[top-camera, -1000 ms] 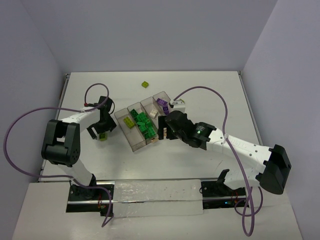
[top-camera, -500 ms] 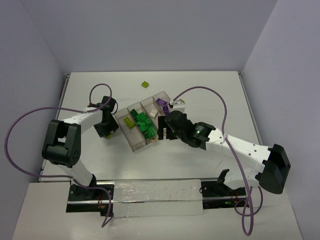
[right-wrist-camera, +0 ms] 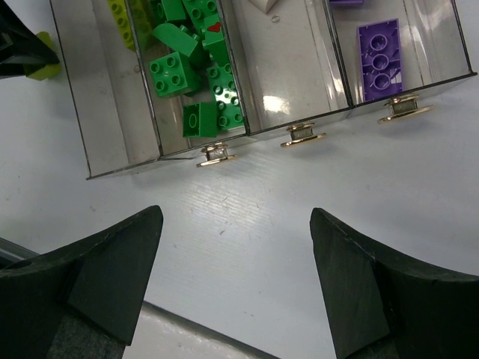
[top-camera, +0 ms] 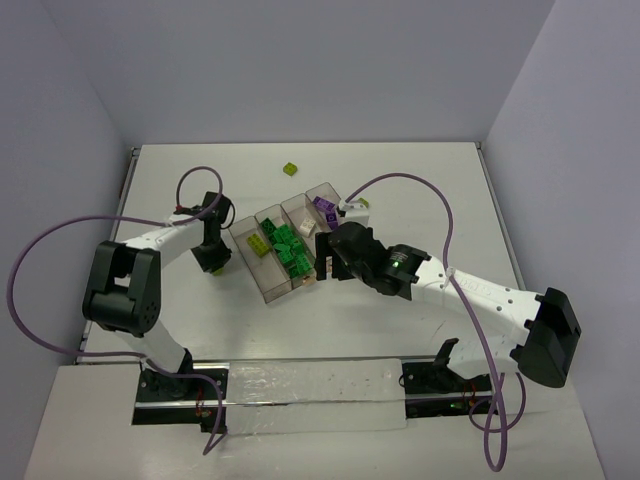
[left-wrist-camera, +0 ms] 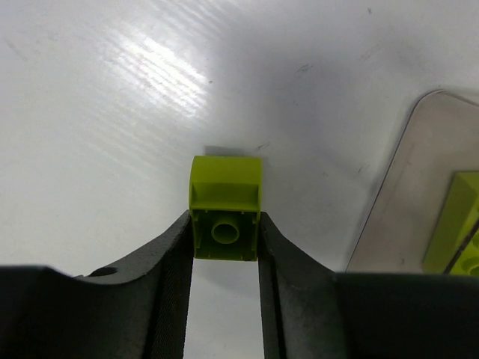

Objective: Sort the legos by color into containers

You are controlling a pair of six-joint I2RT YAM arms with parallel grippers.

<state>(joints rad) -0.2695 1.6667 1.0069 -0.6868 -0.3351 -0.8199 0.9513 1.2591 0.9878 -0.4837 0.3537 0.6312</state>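
My left gripper (left-wrist-camera: 224, 226) is shut on a yellow-green lego (left-wrist-camera: 224, 206) just left of the containers (top-camera: 262, 288), and its hollow underside faces the wrist camera. The lego sits low, at the table surface. The clear tray's compartments hold yellow-green legos (right-wrist-camera: 120, 15), dark green legos (right-wrist-camera: 196, 67), a white one (right-wrist-camera: 262, 6) and purple ones (right-wrist-camera: 378, 52). My right gripper (right-wrist-camera: 236, 250) hangs open and empty over bare table, just in front of the tray's yellowish tabs (right-wrist-camera: 301, 135).
One loose yellow-green lego (top-camera: 290, 169) lies on the table beyond the tray, towards the back wall. The tray's left edge (left-wrist-camera: 408, 187) is close to the right of my left gripper. Purple cables loop over both arms.
My left gripper has shut on the yellow-green lego, shifting slightly right towards the tray. The right arm has stayed still.
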